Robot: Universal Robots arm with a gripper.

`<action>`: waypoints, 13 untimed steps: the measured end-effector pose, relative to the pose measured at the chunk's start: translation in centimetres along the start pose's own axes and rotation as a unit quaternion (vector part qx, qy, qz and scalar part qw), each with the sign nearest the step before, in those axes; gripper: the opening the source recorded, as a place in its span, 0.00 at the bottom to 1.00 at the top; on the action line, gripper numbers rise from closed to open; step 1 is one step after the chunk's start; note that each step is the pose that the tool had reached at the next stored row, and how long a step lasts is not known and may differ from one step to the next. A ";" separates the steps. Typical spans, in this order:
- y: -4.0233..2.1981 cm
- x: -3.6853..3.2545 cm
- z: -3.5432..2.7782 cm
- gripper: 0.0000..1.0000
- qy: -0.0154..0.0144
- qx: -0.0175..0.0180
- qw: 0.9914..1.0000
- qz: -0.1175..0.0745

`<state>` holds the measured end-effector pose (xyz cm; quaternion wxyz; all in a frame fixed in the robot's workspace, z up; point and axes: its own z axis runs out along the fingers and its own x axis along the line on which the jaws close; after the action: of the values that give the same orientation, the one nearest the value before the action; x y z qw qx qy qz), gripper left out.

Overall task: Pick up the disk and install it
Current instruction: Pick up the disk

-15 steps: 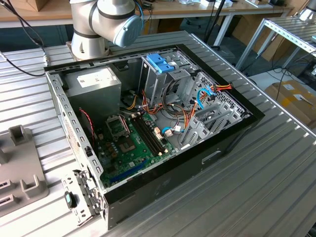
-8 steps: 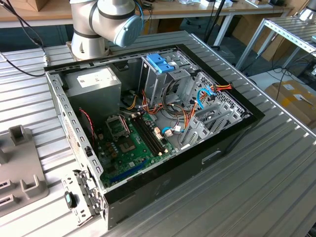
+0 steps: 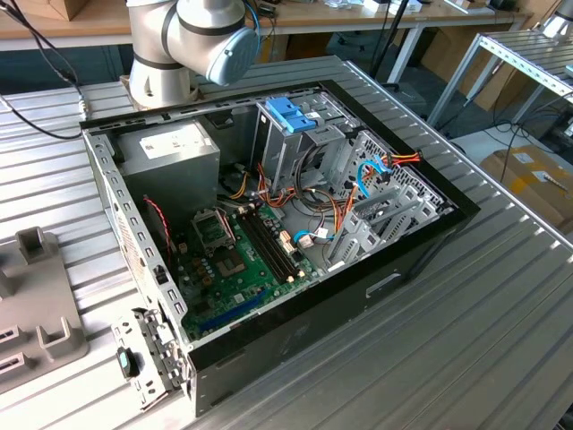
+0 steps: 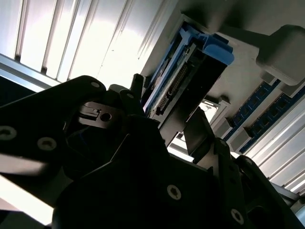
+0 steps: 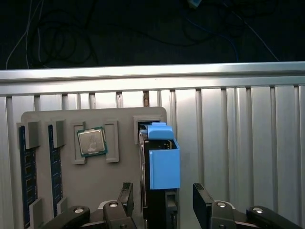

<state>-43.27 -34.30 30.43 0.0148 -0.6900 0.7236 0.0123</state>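
Grey tray point(image 5: 125, 120): disk point(image 5: 164, 168) upright, processor point(image 5: 91, 142) beside, pincer point(image 5: 164, 193) straddling.

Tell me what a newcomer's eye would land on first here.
The open computer case on the ribbed metal table dominates the exterior view, its green motherboard exposed. In the first wrist view, the disk in its light-blue carrier stands in a slot of the grey tray. The open claw straddles it, one finger on either side.
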 end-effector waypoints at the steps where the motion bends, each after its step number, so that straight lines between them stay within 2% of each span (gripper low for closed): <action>1: 0.00 0.03 0.00 0.61 0.000 0.000 1.000 0.000; 13: -0.01 0.07 -0.15 0.61 0.000 0.000 1.000 0.000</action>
<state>-43.27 -34.37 30.58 0.0149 -0.6900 0.7236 0.0123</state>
